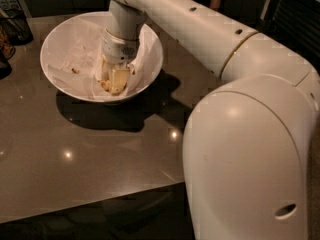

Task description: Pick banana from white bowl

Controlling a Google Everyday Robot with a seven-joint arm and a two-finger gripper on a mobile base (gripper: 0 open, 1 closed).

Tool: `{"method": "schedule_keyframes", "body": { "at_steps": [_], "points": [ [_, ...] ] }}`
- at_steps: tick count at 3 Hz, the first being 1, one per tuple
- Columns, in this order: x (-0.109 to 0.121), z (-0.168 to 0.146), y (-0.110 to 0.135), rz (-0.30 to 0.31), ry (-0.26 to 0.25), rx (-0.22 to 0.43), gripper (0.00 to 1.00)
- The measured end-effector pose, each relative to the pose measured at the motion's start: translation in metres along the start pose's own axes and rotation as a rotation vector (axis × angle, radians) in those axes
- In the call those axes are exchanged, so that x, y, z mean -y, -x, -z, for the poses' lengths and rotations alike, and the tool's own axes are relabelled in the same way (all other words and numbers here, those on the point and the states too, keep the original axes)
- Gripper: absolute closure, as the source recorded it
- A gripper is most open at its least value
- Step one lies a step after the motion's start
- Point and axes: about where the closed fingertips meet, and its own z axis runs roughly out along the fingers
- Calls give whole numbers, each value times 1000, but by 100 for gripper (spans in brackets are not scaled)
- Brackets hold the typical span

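The task is partway through: the reach is made, the lift is not. The arm [200,29] stretches across the dark bench [75,154] and bends down over the white bowl [60,86]. Its tool [114,79] is sunk deep inside, near the bottom and a little right of centre.

The banana [106,86] lies in the bowl, on the crinkled white paper lining [75,44]. Only a speckled yellow patch of it shows at the lower end of the tool, touching it or very nearly so. The rest is hidden behind the tool and the wrist above it. Whether the tool is clenched on the fruit or merely set against it I cannot tell, since the two pale yellowish shapes run together there.

So what looks done is the approach and the descent into the bowl. What is left, as I judge it, is to make sure of a firm hold, if there is none yet. Then the banana must be raised straight up past the sloping wall and clear of the rim. Nothing here shows it off the paper, so the pick itself cannot be counted as made. A small brown scrap [75,70] sits on the lining to the left, apart from the tool.
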Motion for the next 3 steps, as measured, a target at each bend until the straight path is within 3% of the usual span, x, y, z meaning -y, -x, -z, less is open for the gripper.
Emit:
{"method": "schedule_keyframes", "body": {
  "at_steps": [3],
  "points": [
    [5, 9, 5, 21, -22, -18, 100]
  ]
}}
